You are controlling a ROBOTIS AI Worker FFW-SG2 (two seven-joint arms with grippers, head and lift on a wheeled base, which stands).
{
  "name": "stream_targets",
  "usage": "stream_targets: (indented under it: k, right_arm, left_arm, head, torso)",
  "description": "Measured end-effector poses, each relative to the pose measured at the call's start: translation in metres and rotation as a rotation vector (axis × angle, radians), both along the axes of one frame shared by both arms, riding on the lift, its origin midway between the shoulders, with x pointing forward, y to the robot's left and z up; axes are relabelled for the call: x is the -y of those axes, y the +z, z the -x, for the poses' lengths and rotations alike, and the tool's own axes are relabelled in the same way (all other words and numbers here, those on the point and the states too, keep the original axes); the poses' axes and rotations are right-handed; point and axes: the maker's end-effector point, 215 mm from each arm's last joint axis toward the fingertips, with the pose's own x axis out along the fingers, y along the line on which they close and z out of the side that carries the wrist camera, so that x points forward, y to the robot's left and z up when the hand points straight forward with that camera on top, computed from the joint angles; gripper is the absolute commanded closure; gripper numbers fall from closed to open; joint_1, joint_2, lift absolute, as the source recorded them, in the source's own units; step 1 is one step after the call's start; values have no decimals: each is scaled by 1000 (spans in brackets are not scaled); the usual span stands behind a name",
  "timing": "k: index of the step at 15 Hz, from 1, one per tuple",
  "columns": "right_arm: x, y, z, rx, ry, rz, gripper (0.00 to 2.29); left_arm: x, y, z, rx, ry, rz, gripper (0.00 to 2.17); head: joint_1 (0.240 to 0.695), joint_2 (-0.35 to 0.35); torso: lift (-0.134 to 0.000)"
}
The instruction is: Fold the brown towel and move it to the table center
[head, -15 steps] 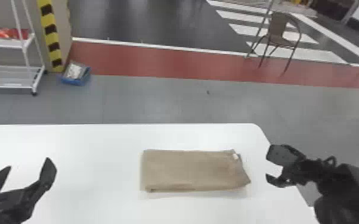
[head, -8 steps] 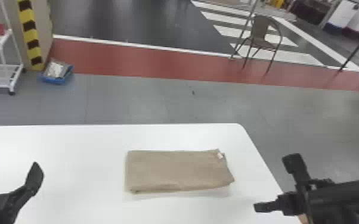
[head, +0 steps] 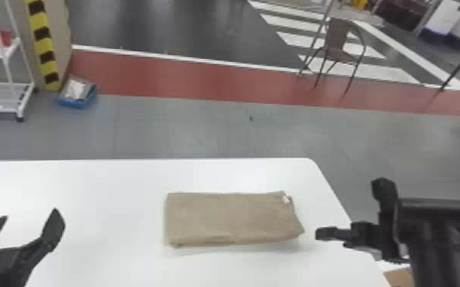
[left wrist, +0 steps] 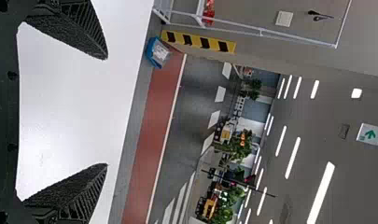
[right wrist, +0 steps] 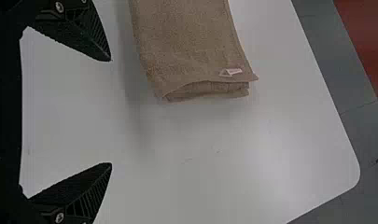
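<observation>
In the head view, my left gripper (head: 30, 225) stands open over the table's left part, well away from the towel. My right gripper (head: 349, 213) is just right of the towel's right end, by the table's right edge. The brown towel (head: 231, 217) lies folded into a flat rectangle between them, a small white tag at its far right corner. The left wrist view shows my left gripper (left wrist: 107, 112) with fingers wide apart, nothing between them. My right gripper (right wrist: 111, 112) is likewise spread and empty in the right wrist view, where the towel (right wrist: 191, 46) shows layered folds at its end.
The white table (head: 107, 183) carries the towel, its far right corner rounded. Beyond it on the floor are a blue box (head: 76, 93), a white rack (head: 21, 76) and a chair (head: 340, 42). A brown cardboard piece (head: 399, 276) sits below the right arm.
My right gripper has turned and come in lower beside the table's right edge. The head view has shifted slightly back and forth; the towel keeps its shape and place on the table.
</observation>
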Motion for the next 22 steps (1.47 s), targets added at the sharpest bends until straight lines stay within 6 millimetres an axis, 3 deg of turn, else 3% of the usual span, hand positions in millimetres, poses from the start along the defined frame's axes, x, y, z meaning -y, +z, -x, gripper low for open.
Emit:
stream_targets:
  k: [3, 7, 11, 14, 18, 22]
  right_arm:
    - [10, -10, -19, -13, 2, 59, 87]
    - [21, -12, -62, 34, 47, 134, 87]
    - [13, -24, -91, 43, 120, 210, 87]
    - [-6, -40, -112, 76, 185, 234, 87]
    - [-20, -58, -122, 78, 236, 256, 87]
    - [-16, -67, -114, 61, 241, 261, 157]
  left_arm:
    - [0, 0, 1, 1, -11, -3, 53]
    - [-2, -5, 4, -13, -14, -9, 56]
    - [-3, -12, 8, -30, -15, -9, 60]
    - [-5, -13, 9, -33, -10, -9, 60]
    - [-6, -16, 11, -39, -10, -11, 63]
    - [-8, -19, 13, -44, -10, -14, 63]
  head:
    - [695, -324]
    - [695, -320]
    - [695, -303]
    - [695, -281]
    - [695, -257]
    - [695, -260]
  torso:
    - [0]
    - [0]
    - [0]
    - [0]
    - [0]
    - [0]
